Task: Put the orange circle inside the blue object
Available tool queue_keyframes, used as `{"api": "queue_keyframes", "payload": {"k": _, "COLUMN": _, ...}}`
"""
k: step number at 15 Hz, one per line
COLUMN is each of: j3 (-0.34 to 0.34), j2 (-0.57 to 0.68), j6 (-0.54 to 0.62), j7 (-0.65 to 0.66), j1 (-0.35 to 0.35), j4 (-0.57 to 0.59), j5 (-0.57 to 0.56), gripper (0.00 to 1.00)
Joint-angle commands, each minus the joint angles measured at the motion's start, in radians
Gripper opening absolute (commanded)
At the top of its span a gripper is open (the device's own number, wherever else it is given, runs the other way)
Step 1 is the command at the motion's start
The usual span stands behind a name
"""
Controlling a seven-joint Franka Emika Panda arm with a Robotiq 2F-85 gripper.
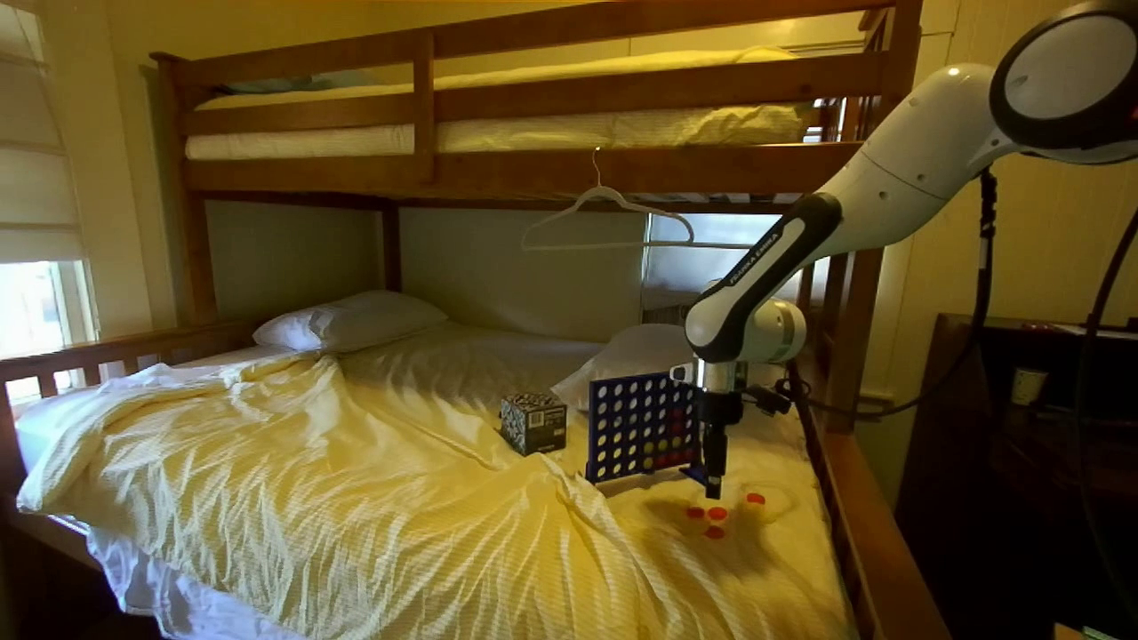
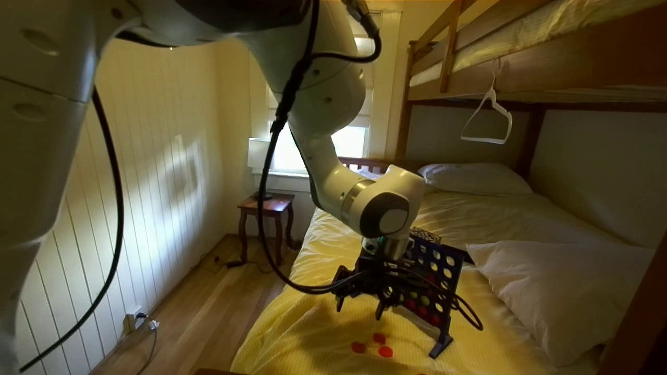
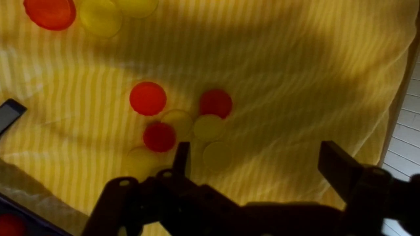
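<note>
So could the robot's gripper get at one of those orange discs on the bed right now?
Probably yes: the open gripper hangs above the bed, and nothing visible covers one orange disc. The gripper would likely need to shift and lower first, and a yellow disc close by might interfere.

The gripper (image 3: 255,146) gapes wide over a striped yellow sheet (image 3: 98,85). Orange-red discs (image 3: 148,98) lie on it among yellow discs (image 3: 101,17) (several of these showing only faintly).
</note>
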Motion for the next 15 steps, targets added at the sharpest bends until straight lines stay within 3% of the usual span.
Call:
{"api": "queue_keyframes", "payload": {"k": 1, "j3": 0.038, "j2": 0.085, "j6": -0.056, "j7": 0.002, "j1": -0.016, "j4": 0.076, "j5": 0.041, "gripper": 1.0}}
{"api": "queue_keyframes", "payload": {"k": 8, "j3": 0.076, "j2": 0.192, "j6": -0.018, "j7": 0.071, "j1": -0.033, "j4": 0.135, "j5": 0.085, "gripper": 1.0}}
{"api": "queue_keyframes", "payload": {"k": 15, "j3": 0.102, "j2": 0.217, "j6": 0.108, "j7": 0.138, "j1": -0.048, "j4": 0.128, "j5": 0.104, "gripper": 1.0}}
